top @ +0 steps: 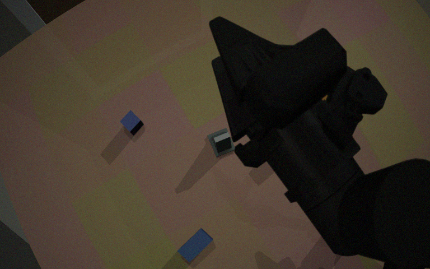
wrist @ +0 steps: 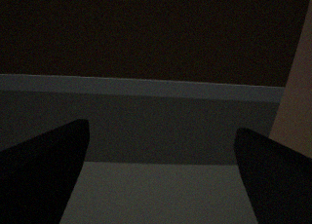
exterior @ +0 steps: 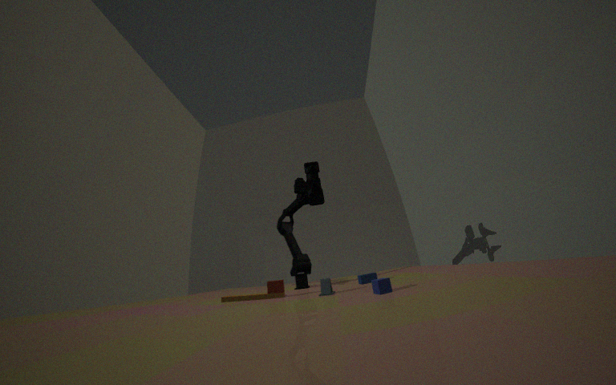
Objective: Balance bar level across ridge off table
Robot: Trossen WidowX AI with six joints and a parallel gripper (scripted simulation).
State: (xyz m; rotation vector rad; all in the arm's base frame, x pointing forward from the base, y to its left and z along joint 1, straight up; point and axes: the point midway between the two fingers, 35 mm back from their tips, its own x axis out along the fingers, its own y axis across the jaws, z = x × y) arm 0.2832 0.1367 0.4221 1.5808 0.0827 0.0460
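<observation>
The orange bar (top: 324,97) (exterior: 252,297) lies low on the table in the exterior view. A red block (exterior: 275,286) is at its right end. In the top view the arm hides nearly all of the bar and the red block. The small grey ridge (top: 223,143) (exterior: 326,286) stands on its base with nothing on it. My gripper (wrist: 163,133) (top: 214,40) is open and empty. It is raised high above the table, well clear of the bar and ridge. The wrist view shows no bar or ridge between the fingers.
A blue-violet block (top: 131,121) (exterior: 382,285) stands beyond the ridge, and a longer blue block (top: 195,245) (exterior: 366,278) lies nearer the bottom of the top view. The patchwork table (top: 163,213) has an edge at left. Walls surround the scene.
</observation>
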